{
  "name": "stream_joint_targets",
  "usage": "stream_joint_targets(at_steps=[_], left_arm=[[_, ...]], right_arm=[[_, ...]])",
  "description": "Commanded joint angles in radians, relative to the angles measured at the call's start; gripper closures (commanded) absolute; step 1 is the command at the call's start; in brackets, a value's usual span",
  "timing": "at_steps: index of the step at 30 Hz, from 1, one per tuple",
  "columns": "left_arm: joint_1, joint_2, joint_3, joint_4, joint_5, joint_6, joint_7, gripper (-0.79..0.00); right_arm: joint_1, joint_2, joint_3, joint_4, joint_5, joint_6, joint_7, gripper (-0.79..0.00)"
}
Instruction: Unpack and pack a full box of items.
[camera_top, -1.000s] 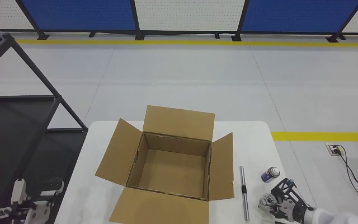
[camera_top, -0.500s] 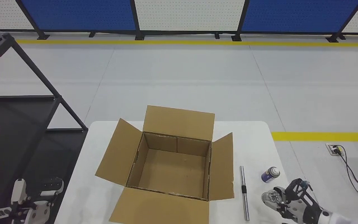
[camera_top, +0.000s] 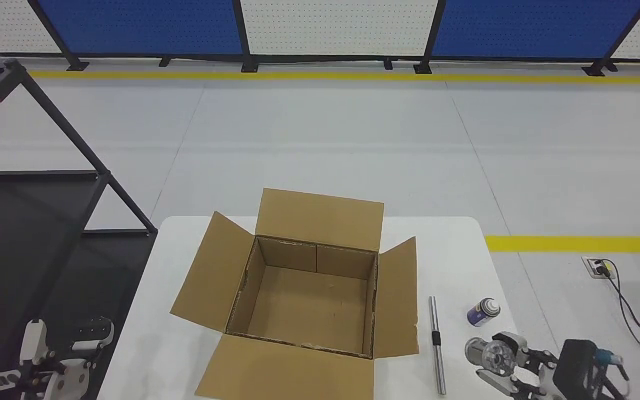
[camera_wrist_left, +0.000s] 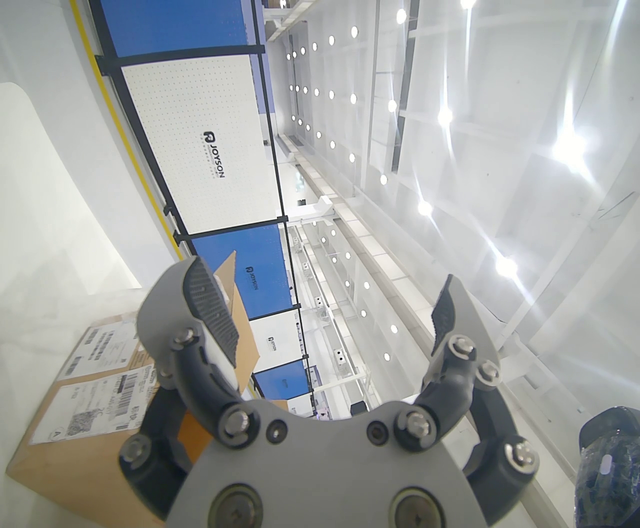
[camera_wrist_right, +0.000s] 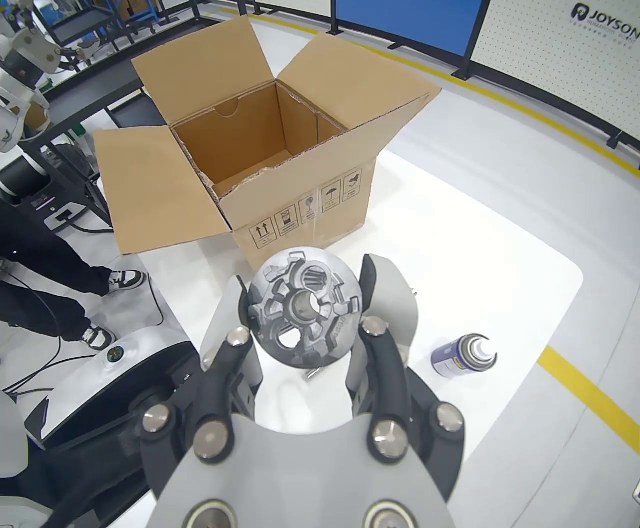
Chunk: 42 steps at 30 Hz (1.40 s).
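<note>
Step in hand: The box (camera_top: 305, 310) was seen open and emptied at the middle of the worktop (camera_top: 180, 340), its four flaps folded outwards. The unpacking half was therefore judged all but done. The metal disc (camera_wrist_right: 300, 312) was judged to be the item in hand, either the last to be set out or the first to be packed back.
Right claw: The right claw (camera_wrist_right: 306, 287) was clamped on the metal disc, one finger pressed to each side of its rim, over the near right corner of the worktop.
Disc and claw: The disc was held between the fingertips, with its toothed face turned towards the wrist. It was judged to be lifted off the worktop, though the gap beneath it could not be made out.
Disc and box: The disc was kept well apart from the box, beyond the right flap and towards the near edge.
Left claw: The left claw (camera_wrist_left: 325, 290) was spread apart with nothing between its fingers. It was pointed up towards the ceiling, well to the left of a labelled outer wall of the box.
Other items: A spray can (camera_wrist_right: 462, 355) was found near the right edge. A metal rod (camera_top: 437, 345) was laid between the right flap and the can, lengthwise along that edge.
Next move: If packing was meant, the disc would have to be carried over the right flap and lowered into the opening. The clamp would have to be kept until the disc was rested on the floor of the box, since a heavy metal part let fall could dent the cardboard.
</note>
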Motion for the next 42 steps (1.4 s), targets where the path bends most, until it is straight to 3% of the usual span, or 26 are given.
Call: stream_joint_targets(at_steps=[1,11,18,24,30,37,42], left_arm=[[0.000,0.000,0.000,0.000,0.000,0.000,0.000,-0.785],[0.000,0.000,0.000,0.000,0.000,0.000,0.000,-0.785],[0.000,0.000,0.000,0.000,0.000,0.000,0.000,-0.785],[0.000,0.000,0.000,0.000,0.000,0.000,0.000,-0.785],[0.000,0.000,0.000,0.000,0.000,0.000,0.000,-0.785],[0.000,0.000,0.000,0.000,0.000,0.000,0.000,-0.785],[0.000,0.000,0.000,0.000,0.000,0.000,0.000,-0.785]], right_arm=[[0.001,0.000,-0.001,0.001,-0.001,0.000,0.000,0.000],[0.002,0.000,-0.003,-0.003,-0.001,0.002,-0.002,0.000],[0.079,0.003,-0.076,-0.142,-0.021,0.057,0.019,0.000],[0.311,0.023,-0.258,-0.142,-0.038,0.041,0.118,0.000],[0.613,0.020,-0.548,-0.142,-0.020,0.213,0.268,0.000],[0.912,-0.021,-0.854,-0.108,-0.029,0.465,0.374,0.000],[0.933,-0.026,-0.876,-0.101,-0.028,0.475,0.374,0.000]])
